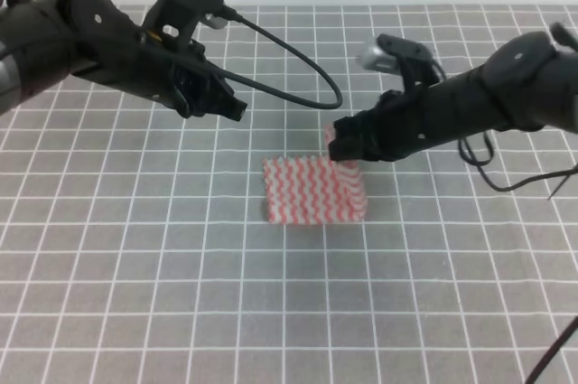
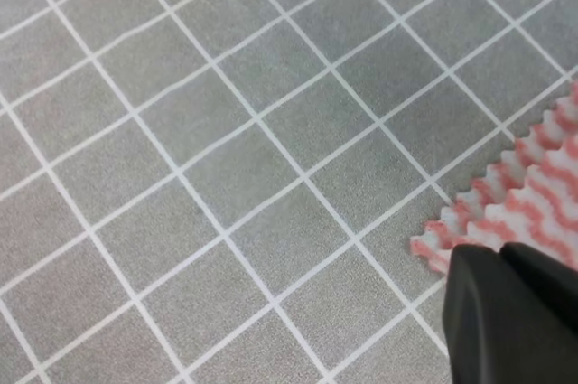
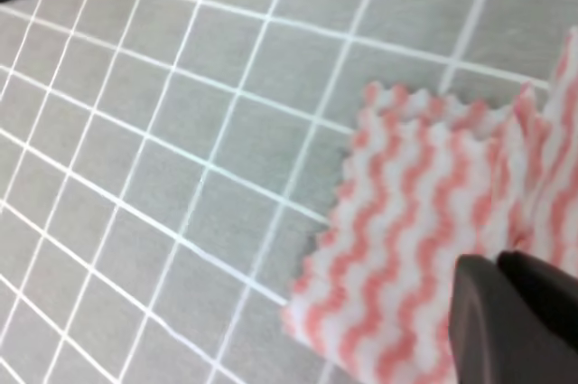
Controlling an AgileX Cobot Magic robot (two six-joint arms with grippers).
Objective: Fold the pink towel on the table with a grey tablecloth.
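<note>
The pink towel (image 1: 312,190) lies in the middle of the table with a grey tablecloth (image 1: 135,294). Its far right corner is lifted off the cloth and pinched in my right gripper (image 1: 341,145), which is shut on it. In the right wrist view the striped towel (image 3: 406,212) spreads out to the left of the dark fingers (image 3: 515,321). My left gripper (image 1: 237,111) hovers above the grid, up and to the left of the towel, shut and holding nothing. The left wrist view shows a towel corner (image 2: 533,203) just beyond the closed fingertips (image 2: 506,312).
A black cable (image 1: 298,59) loops from the left arm over the table behind the towel. More cables (image 1: 506,181) hang under the right arm at the right edge. Grey gridded cloth stretches in front of the towel.
</note>
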